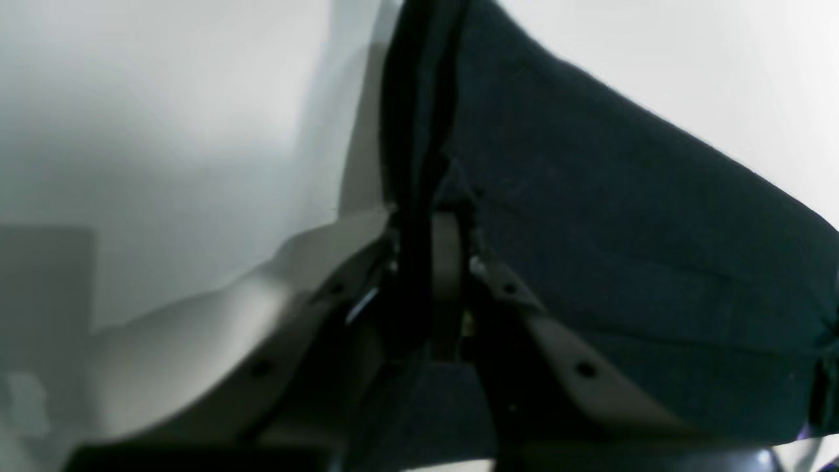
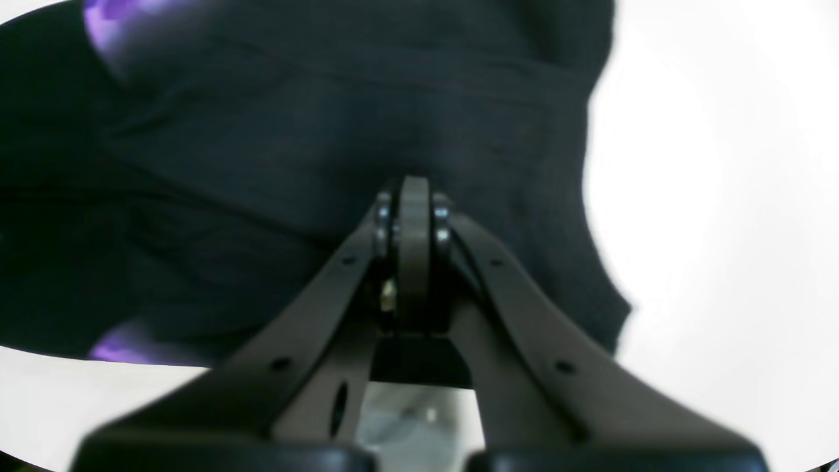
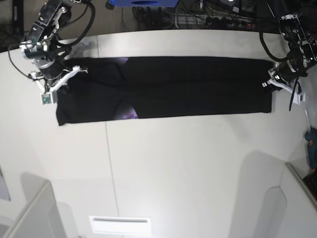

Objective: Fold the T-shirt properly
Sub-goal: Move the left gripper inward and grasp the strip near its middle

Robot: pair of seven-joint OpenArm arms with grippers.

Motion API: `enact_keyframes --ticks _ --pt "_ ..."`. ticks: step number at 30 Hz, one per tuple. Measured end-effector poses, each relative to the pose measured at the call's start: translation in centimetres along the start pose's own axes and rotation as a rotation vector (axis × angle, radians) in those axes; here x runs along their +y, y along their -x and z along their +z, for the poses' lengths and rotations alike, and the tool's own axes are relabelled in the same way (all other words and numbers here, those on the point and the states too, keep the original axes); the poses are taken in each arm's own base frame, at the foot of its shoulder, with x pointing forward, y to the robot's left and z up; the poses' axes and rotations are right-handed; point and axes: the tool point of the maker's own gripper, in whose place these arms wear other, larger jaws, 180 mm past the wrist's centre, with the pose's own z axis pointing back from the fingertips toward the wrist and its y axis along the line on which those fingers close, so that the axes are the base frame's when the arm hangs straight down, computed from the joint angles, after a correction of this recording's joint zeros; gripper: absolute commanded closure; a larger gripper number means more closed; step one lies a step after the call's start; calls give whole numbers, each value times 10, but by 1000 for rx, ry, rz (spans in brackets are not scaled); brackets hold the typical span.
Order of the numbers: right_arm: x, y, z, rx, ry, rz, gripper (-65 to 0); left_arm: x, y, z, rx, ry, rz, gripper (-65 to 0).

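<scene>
1. I see the T-shirt [image 3: 168,87] lying on the white worktop [image 3: 173,163] as a long black band, folded lengthwise and stretched from left to right across the far half.
2. Small purple patches of its print show at the far edge and at the near edge, both toward the left end.
3. The left gripper [image 1: 436,226] sits at the band's right end; in its wrist view a fold of black cloth runs between its closed jaws, so I read it as clamped on the T-shirt.
4. The right gripper [image 2: 413,203] sits at the band's left end; in its wrist view the jaws meet over black cloth, and I read them as closed, but I cannot tell whether fabric is pinched.
5. Both arms [image 3: 47,29] stand at the far corners.
</scene>
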Motion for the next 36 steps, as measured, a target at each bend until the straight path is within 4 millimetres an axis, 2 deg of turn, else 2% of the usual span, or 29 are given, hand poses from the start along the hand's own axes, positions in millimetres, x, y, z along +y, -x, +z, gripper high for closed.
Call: enact_keyframes --ticks 3,6,14,17,20,27,32,36 --pt "0 0 0 1 0 0 0 -2 -9 5 -15 -3 -32 0" --pt "0 0 0 0 0 0 0 -14 -17 15 -45 0 -85 0" --pt "0 1 0 3 0 0 0 -67 -27 44 -124 60 -259 0" --pt "0 1 0 3 0 0 0 -94 -9 37 -83 127 -299 0" --pt "0 1 0 4 0 0 0 -109 10 28 -26 169 -326 0" --pt "0 1 0 5 0 0 0 -146 41 14 32 269 -312 0" --pt "0 1 0 5 0 0 0 -184 53 5 51 361 -322 0" --pt "0 1 0 4 0 0 0 -203 69 -3 107 370 -261 0"
